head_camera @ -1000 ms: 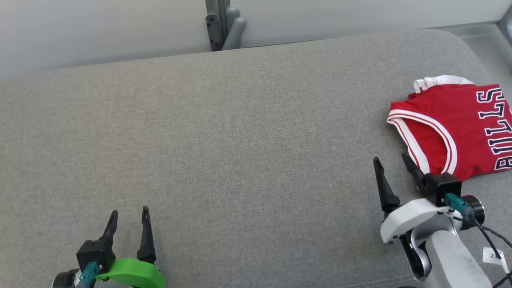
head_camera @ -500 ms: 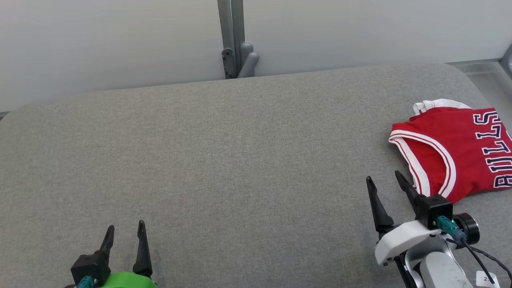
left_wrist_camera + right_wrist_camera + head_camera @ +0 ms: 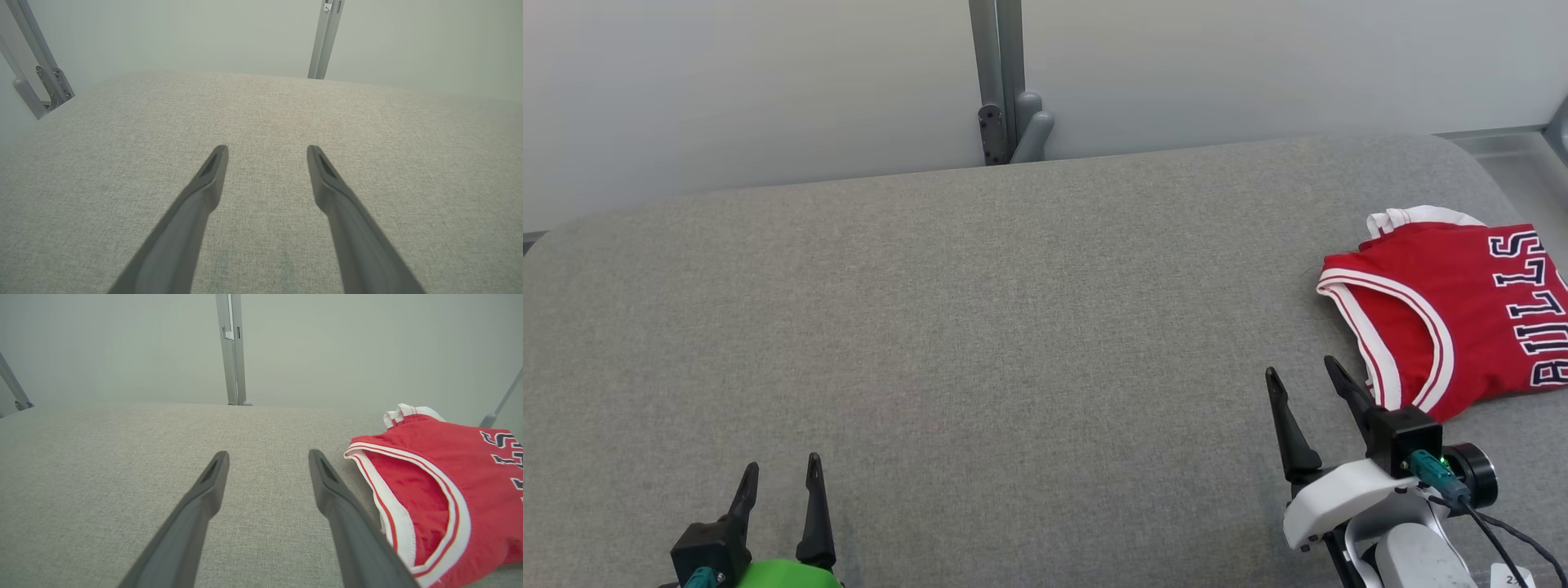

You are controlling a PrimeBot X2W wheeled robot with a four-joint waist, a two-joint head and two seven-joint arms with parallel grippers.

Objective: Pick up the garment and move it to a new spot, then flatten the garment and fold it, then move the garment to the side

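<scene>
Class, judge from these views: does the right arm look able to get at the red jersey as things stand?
Probably yes. The right gripper is open just beside the red jersey, with only bare grey cushion between them.

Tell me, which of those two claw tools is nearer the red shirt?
The right tool, on the white mount, right beside the red jersey. The left tool, on the green mount, sits far across the grey surface.
</scene>
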